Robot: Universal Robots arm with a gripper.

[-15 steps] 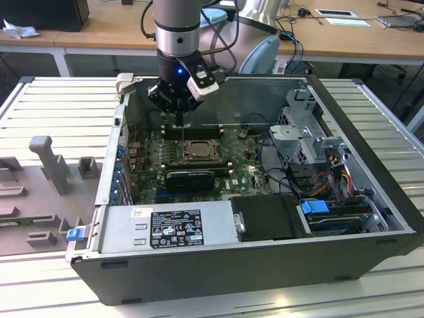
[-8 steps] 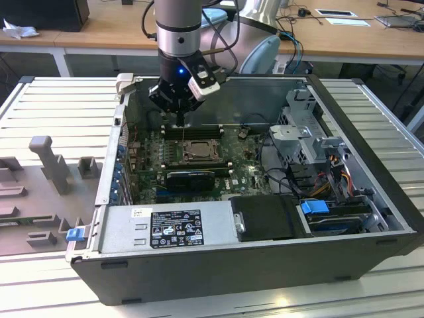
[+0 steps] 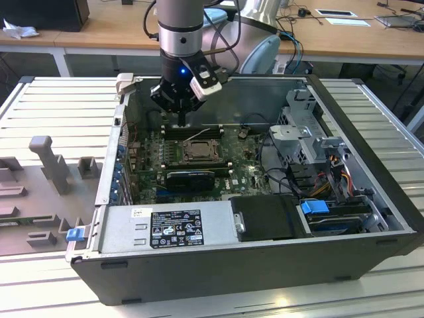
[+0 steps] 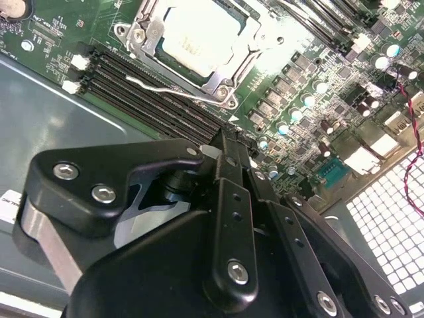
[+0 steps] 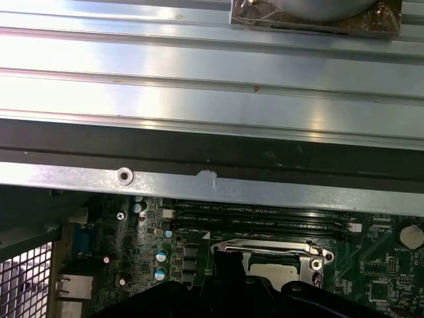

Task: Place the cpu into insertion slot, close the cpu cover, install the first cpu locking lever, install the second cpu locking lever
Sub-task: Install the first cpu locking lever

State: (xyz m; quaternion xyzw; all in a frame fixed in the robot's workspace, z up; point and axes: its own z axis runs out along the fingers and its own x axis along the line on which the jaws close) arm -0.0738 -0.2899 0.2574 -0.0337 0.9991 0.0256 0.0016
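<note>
The cpu (image 4: 199, 40), a pale silvery square, lies in the insertion slot (image 3: 199, 151) on the green board inside the open computer case. The cpu cover (image 4: 252, 50) is a silver frame lying flat around the chip. A thin wire locking lever (image 4: 165, 88) angles away from the socket's edge over the memory slots; it is unlatched. My gripper (image 3: 181, 121) hangs just above the board. It stands behind the socket, over the memory slots. It is shut with nothing in it. Its black fingers (image 4: 228, 142) meet in a narrow tip.
A power supply (image 3: 179, 228) lines the case's near side. A drive cage (image 3: 308, 132) with cables stands at the exterior view's right. Long black memory slots (image 4: 146, 86) lie beside the socket. The case wall (image 5: 212, 179) runs close behind. A grey fixture (image 3: 50, 162) stands on the table.
</note>
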